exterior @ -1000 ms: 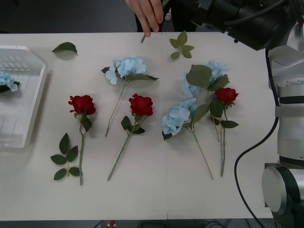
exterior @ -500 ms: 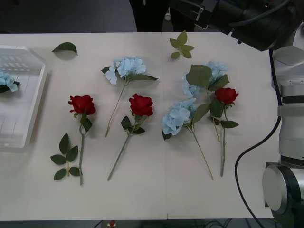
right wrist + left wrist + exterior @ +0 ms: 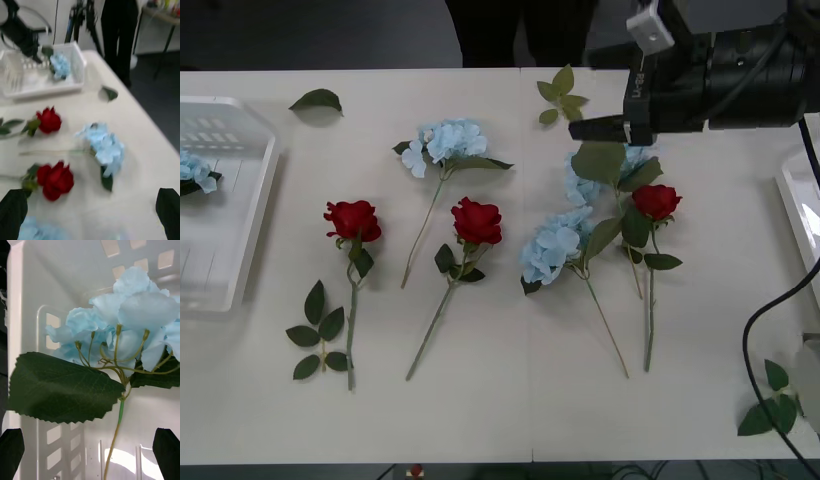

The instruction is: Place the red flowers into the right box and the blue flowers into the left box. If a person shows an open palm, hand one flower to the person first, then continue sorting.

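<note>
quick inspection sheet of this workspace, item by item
surface: white table, mostly bare at its near edge
job's things: three roses and three hydrangeas on the table; one hydrangea in the left box; right box at the edge
clutter: loose leaf sprigs
grippers: right gripper open above the flowers; left gripper open over the left box
cables: black cable by the right box
surroundings: person's legs beyond the table

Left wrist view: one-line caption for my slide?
Open left gripper over a blue flower lying in the left box.
</note>
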